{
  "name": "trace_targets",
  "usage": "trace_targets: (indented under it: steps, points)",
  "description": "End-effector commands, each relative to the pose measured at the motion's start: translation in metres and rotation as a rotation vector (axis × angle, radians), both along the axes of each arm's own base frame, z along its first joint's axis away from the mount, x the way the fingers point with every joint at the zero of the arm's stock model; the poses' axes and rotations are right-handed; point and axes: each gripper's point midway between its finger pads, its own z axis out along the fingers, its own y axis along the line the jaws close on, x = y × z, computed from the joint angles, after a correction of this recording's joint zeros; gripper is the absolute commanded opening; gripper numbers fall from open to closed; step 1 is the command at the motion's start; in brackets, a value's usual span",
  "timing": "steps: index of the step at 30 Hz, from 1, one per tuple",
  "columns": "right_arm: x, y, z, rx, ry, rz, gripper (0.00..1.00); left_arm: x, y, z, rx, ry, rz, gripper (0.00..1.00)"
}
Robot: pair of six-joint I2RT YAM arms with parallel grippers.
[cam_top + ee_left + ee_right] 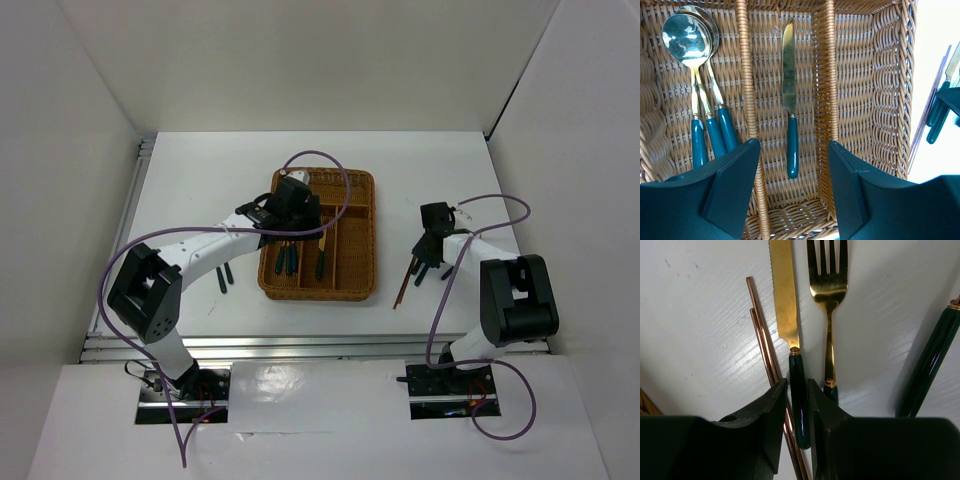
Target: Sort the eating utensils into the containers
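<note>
Right wrist: right gripper [797, 386] pinching gold-bladed, teal-handled knife [785, 300].
Risk: thin reddish-brown chopsticks [762, 332] lying under one finger, maybe lifting w/ it.
Other arm: left gripper [792, 145] hanging wide, empty.

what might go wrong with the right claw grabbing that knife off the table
1. The chopsticks lie right against the knife handle and run under one finger of the right claw, so they may get pinched or dragged up with the knife.
2. The fork lies close on the handle's other side, so the other finger could nudge it askew.
</note>
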Motion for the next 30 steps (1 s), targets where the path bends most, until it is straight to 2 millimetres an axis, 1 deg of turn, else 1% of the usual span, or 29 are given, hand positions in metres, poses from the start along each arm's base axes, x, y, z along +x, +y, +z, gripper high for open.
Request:
trace_targets:
  steps: [1,2,3,5,6,7,8,9,10,11,12,13,15,16,17,18,19,20,21,22,23,24,25,26,27,28,29,30]
  points:
    - [-0.002,-0.004,-0.007,-0.012,0.028,-0.019,0.31,0.006,0.0,0.012,0.006,-0.04,0.003,0.71]
    - [-0.003,-0.004,-0.01,-0.013,0.039,-0.019,0.29,0.006,0.0,0.012,0.006,-0.04,0.003,0.71]
    - [-0.002,-0.004,-0.009,-0.013,0.039,-0.019,0.26,0.008,-0.001,0.016,0.001,-0.047,0.003,0.71]
    - [-0.003,-0.004,-0.012,-0.014,0.05,-0.019,0.25,0.006,0.0,0.014,0.006,-0.04,0.003,0.71]
    - [-0.003,-0.004,-0.012,-0.014,0.05,-0.019,0.22,0.006,0.0,0.014,0.006,-0.04,0.003,0.71]
    - [-0.001,-0.003,-0.013,-0.007,0.055,-0.014,0.14,0.006,0.0,0.014,0.006,-0.04,0.003,0.71]
    - [-0.001,-0.003,-0.012,-0.007,0.057,-0.014,0.09,0.007,0.002,0.014,0.013,-0.045,0.011,0.71]
    - [-0.004,-0.003,-0.016,-0.009,0.076,-0.014,0.05,0.008,0.003,0.016,0.019,-0.047,0.018,0.71]
    - [-0.005,-0.003,-0.014,-0.006,0.085,-0.022,0.01,0.007,0.004,0.015,0.025,-0.04,0.018,0.71]
    - [-0.002,-0.002,-0.011,-0.006,0.082,-0.022,0.0,0.007,0.005,0.015,0.031,-0.043,0.011,0.71]
    - [-0.005,-0.003,-0.012,-0.007,0.093,-0.022,0.0,0.008,0.007,0.019,0.032,-0.055,0.02,0.71]
    - [0.003,-0.002,0.003,-0.003,0.058,-0.022,0.0,0.007,0.008,0.017,0.038,-0.048,0.02,0.72]
    - [0.01,0.001,0.02,0.009,0.018,-0.004,0.0,0.009,0.014,0.03,0.026,-0.075,0.038,0.72]
    - [0.007,0.002,0.025,0.005,0.015,0.022,0.0,0.013,0.019,0.034,0.027,-0.085,0.045,0.72]
    - [0.015,0.005,0.045,0.016,-0.044,0.04,0.0,0.009,0.022,0.032,0.034,-0.077,0.044,0.72]
    - [0.018,0.011,0.057,0.029,-0.077,0.072,0.0,0.014,0.03,0.036,0.033,-0.088,0.068,0.72]
    - [0.018,0.019,0.065,0.056,-0.095,0.113,0.0,0.018,0.042,0.035,0.044,-0.091,0.101,0.73]
    - [0.021,0.026,0.084,0.072,-0.149,0.143,0.0,0.015,0.05,0.037,0.042,-0.094,0.113,0.73]
    - [0.022,0.036,0.092,0.087,-0.178,0.175,0.0,0.016,0.06,0.037,0.048,-0.097,0.135,0.73]
    - [0.024,0.043,0.102,0.092,-0.204,0.205,0.0,0.023,0.074,0.04,0.042,-0.108,0.173,0.73]
    - [0.023,0.05,0.111,0.103,-0.229,0.226,0.0,0.02,0.084,0.033,0.045,-0.089,0.185,0.73]
    - [0.024,0.062,0.121,0.108,-0.252,0.261,0.02,0.02,0.093,0.04,0.034,-0.108,0.206,0.73]
    - [0.026,0.071,0.128,0.119,-0.267,0.285,0.03,0.02,0.102,0.039,0.036,-0.106,0.225,0.73]
    - [0.026,0.079,0.132,0.123,-0.277,0.306,0.05,0.019,0.118,0.032,0.046,-0.092,0.258,0.74]
    - [0.03,0.089,0.141,0.137,-0.304,0.333,0.05,0.018,0.128,0.036,0.046,-0.105,0.282,0.74]
    - [0.028,0.105,0.14,0.143,-0.295,0.376,0.05,0.018,0.138,0.034,0.061,-0.106,0.311,0.74]
    - [0.029,0.115,0.141,0.147,-0.3,0.4,0.05,0.016,0.154,0.026,0.071,-0.089,0.356,0.74]
    - [0.033,0.126,0.141,0.151,-0.3,0.423,0.05,0.015,0.162,0.023,0.08,-0.088,0.378,0.74]
